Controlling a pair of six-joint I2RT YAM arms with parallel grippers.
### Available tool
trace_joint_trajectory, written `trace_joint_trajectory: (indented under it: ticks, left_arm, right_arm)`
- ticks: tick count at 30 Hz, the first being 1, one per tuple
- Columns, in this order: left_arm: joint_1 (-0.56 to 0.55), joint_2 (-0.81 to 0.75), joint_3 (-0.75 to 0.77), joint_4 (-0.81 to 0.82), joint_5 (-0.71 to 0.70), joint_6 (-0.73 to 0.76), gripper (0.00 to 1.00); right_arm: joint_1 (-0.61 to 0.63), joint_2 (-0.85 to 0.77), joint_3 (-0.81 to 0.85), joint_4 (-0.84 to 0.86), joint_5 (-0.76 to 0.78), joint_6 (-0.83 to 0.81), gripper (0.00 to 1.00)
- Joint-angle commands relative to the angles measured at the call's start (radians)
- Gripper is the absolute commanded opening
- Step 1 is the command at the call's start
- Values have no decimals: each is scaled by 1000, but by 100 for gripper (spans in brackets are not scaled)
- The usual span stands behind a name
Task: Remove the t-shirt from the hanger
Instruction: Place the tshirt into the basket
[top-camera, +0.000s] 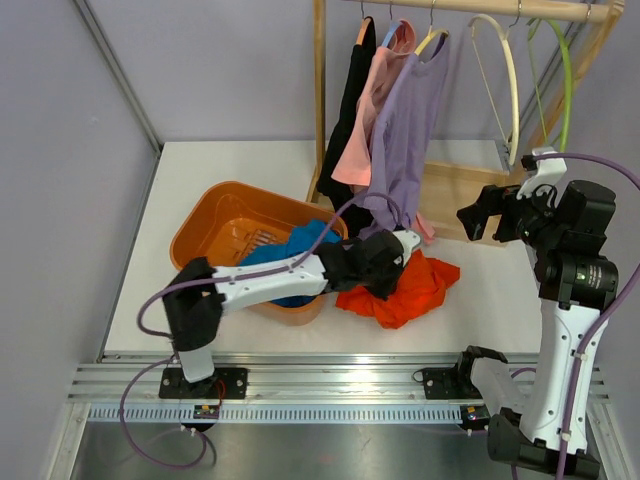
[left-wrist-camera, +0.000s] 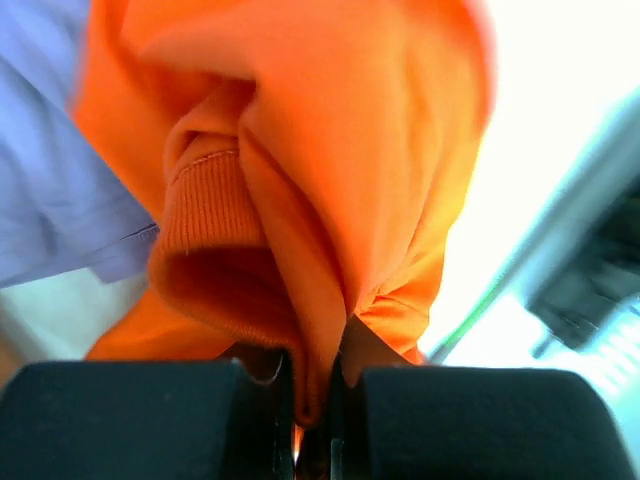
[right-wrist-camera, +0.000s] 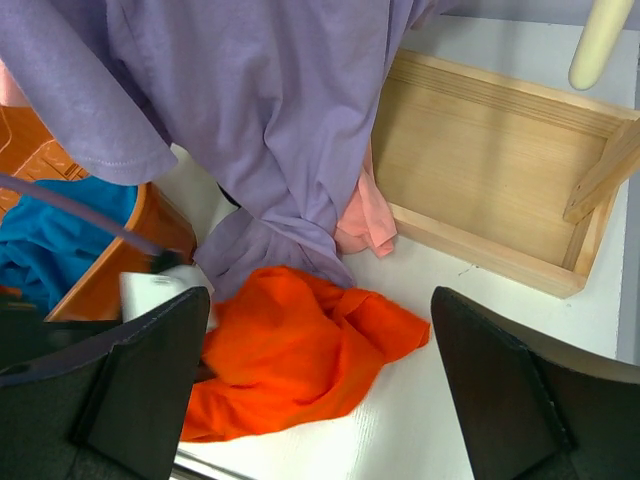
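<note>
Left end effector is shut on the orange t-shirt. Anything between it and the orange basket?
Nothing visible. The orange t-shirt, pinched by the left end effector, lies on the table beside the basket. The purple t-shirt hangs with its hem just behind it, off that line. A blue garment already lies in the basket.

Five hangers, five garments, one orange basket.

White table between pale grey walls.
</note>
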Motion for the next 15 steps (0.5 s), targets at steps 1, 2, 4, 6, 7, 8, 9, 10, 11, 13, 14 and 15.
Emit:
trace_joint_trajectory:
  ticks: [1, 2, 4, 6, 7, 8, 9, 10, 11, 13, 14, 15]
  left_arm:
    - [-2, -245, 2, 80, 91, 90, 0]
    - [-2, -321, 3, 69, 85, 107, 0]
    - [2, -389, 29, 40, 42, 102, 0]
    - [33, -464, 64, -35, -10, 79, 0]
    - [48, -487, 80, -60, -16, 76, 0]
    - [77, -510, 106, -103, -46, 73, 0]
    - [94, -565, 117, -121, -59, 79, 0]
    - [109, -590, 126, -137, -73, 85, 0]
    - [151, -622, 144, -161, -96, 97, 0]
    - [197, -693, 179, -196, -120, 108, 0]
    - [246, -708, 201, -242, -152, 128, 0]
    - [270, -720, 257, -268, -168, 142, 0]
  right_arm:
    - [-5, -10, -12, 36, -19, -16, 99]
    - [-5, -12, -17, 39, -19, -16, 99]
    - [-5, -13, -24, 40, -23, -18, 99]
    - [-5, -17, -32, 43, -31, -18, 100]
    - [-5, -17, -35, 43, -34, -18, 99]
    - [-5, -17, -37, 45, -37, -18, 99]
    - [-5, -18, -38, 46, -45, -18, 100]
    - [-5, -18, -41, 46, -48, -18, 99]
    - [-5, -18, -40, 46, -51, -18, 99]
    - [-5, -18, -41, 48, -63, -18, 99]
    - [-5, -17, -43, 46, -66, -16, 99]
    - [-5, -15, -44, 48, -71, -15, 99]
